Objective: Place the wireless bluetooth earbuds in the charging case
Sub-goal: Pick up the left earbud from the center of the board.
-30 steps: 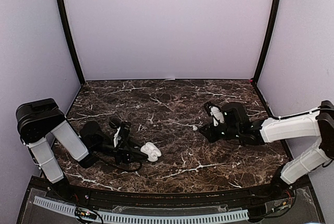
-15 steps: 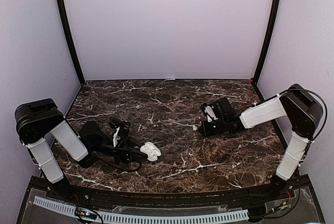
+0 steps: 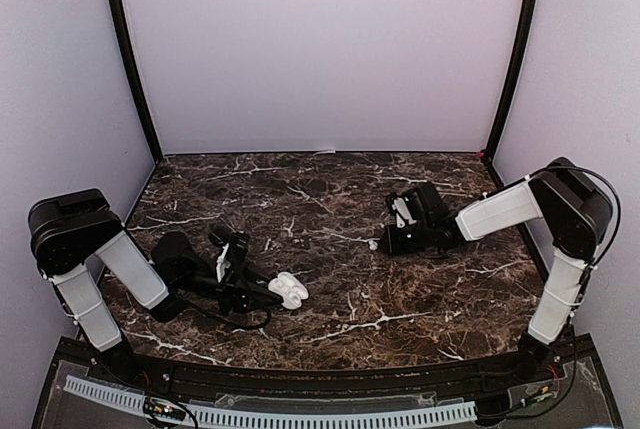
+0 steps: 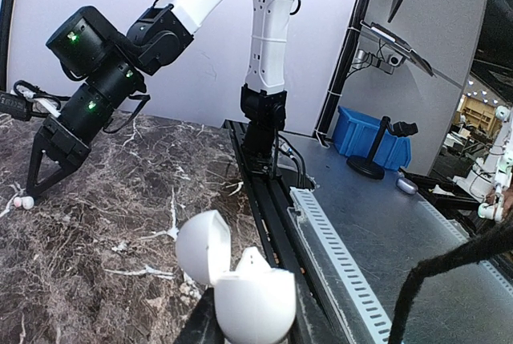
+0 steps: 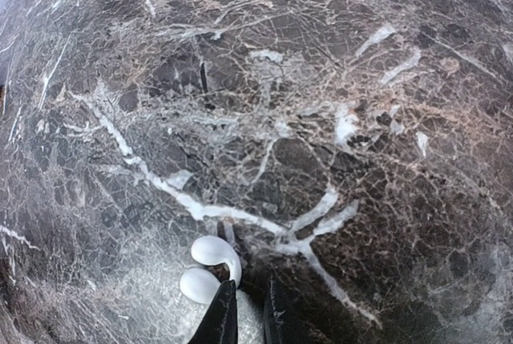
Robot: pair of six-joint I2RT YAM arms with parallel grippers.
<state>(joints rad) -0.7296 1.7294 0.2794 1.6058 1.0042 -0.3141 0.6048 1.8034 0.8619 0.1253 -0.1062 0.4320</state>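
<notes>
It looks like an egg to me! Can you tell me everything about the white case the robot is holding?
The charging case is white, smooth and shiny like plastic, and rounded like an egg. Its lid is flipped open and stands up beside the base, joined at one edge. The left gripper clamps the base from both sides. It sits low over the dark marble table, at the front left. Whether it touches the table cannot be told.

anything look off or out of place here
Nothing looks spilled or damaged. One white earbud lies loose on the marble table. It sits just outside the right gripper fingertips rather than between them, well apart from the open charging case held by the left gripper.
</notes>
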